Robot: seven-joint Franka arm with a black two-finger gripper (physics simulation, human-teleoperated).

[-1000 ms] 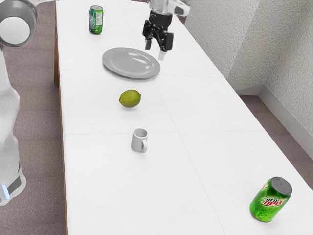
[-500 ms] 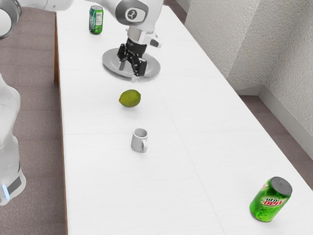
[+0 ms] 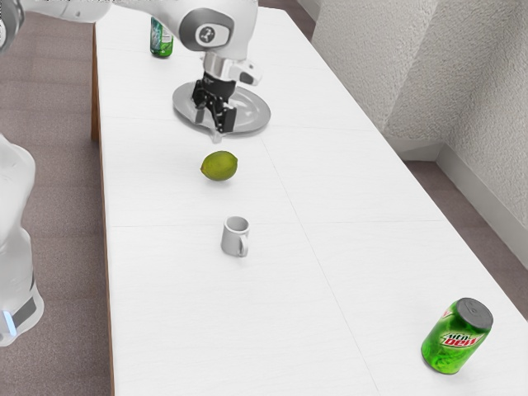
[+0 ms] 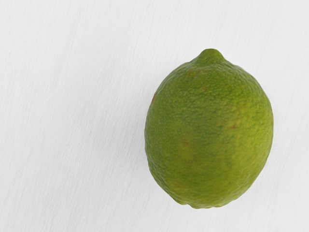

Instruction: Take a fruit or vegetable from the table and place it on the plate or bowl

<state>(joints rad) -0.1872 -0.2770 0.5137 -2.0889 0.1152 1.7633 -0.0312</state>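
Lime (image 3: 219, 166) btwn plate (image 3: 252, 104) & mug (image 3: 235, 236)

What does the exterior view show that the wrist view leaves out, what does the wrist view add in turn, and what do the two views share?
The exterior view adds the open gripper poised above the table, a grey plate, a white mug, a far green can partly behind the arm, and a near green can. The wrist view adds detail on the lime: pitted skin, brownish flecks and a nub at one end. Both share the lime lying on the white table, with nothing touching it.
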